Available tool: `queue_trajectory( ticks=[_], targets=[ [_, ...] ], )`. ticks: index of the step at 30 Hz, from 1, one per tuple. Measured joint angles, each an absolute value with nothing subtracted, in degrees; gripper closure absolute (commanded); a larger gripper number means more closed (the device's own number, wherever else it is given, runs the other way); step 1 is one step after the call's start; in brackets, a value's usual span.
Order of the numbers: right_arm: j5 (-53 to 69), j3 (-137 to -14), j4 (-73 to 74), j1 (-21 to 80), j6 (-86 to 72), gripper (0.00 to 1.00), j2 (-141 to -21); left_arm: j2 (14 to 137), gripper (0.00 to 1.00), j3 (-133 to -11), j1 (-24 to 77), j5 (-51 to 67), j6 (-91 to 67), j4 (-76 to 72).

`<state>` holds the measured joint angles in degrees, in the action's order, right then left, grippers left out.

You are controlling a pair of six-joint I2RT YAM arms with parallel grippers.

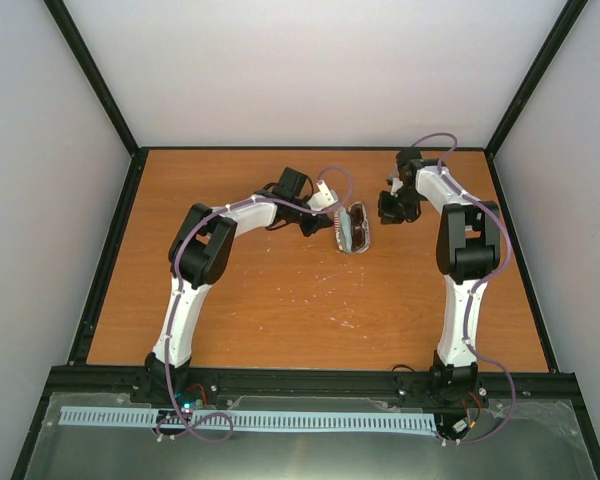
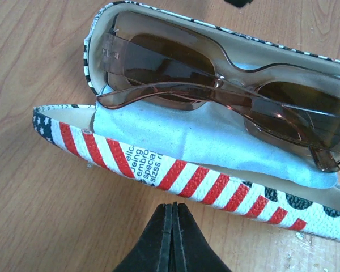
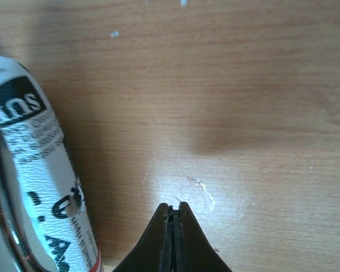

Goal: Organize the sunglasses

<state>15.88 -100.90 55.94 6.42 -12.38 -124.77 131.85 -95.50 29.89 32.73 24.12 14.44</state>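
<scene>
- The sunglasses [image 2: 226, 85] are seen lying inside the open flag-patterned case [image 2: 175, 173]. They rest on a light blue cloth [image 2: 175, 136] spread in its hollow, with the temple arms folded behind the lenses.
- The stowing is therefore judged to be done — glasses and cloth are both in the case, which rests on the wooden tabletop [image 2: 39, 204] between the two arms, toward the far side.
- The closing is judged to be left, since the striped half is swung wide open. One temple tip at the lower right lies over the cloth close to the rim, so it may need tucking before the halves are brought together.
- The left tool [image 2: 173, 207] is held near the striped half but apart from it. Its fingers are pressed together and nothing is gripped between them.
- The right tool [image 3: 171, 207] is likewise closed tight and empty. It is poised over bare wood, with the case's printed outer wall at the left of its view.
- Counted: one pair of sunglasses, one case, one cloth — and two tools.
</scene>
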Motion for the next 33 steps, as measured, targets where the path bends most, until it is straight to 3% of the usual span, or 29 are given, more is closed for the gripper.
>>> queue_trajectory(
  ticks=[33],
  targets=[
    [22.1, -94.6, 47.4, 9.6, -15.0, 0.97, -126.3, 131.9, 0.96, -96.4, 32.3, 31.4, 23.8, 15.0]
  ],
)
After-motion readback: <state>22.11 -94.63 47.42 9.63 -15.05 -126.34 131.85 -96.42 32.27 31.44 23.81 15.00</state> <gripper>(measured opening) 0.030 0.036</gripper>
